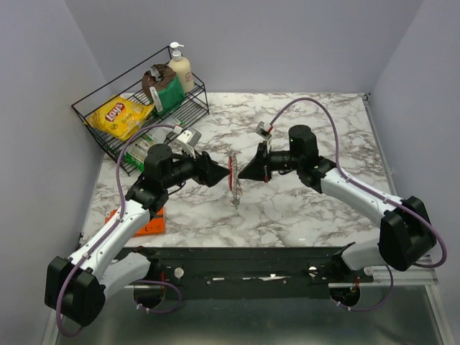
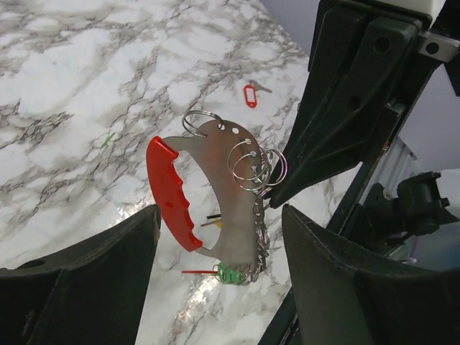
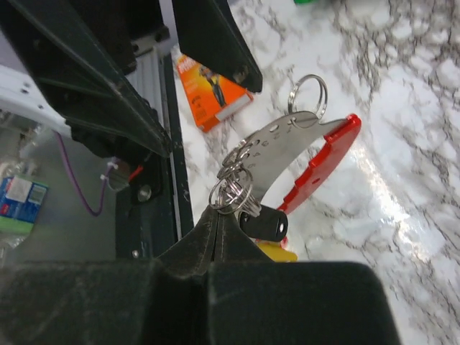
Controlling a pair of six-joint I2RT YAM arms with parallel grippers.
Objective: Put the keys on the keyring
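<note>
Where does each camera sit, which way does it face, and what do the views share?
Top external: above and behind, looking down at the table; left arm, right arm, left end effector and right end effector flanking the keyring.
Left wrist: on the left arm, looks past its open fingers at the keyring.
Right wrist: on the right arm, looks over its shut fingers at it.
Shared by all: the keyring.

Top view looks down from high at the near edge over the whole table (image 1: 302, 208). Both wrist views, close in, face each other, sharing the keyring (image 2: 231, 201) centre-frame.
</note>
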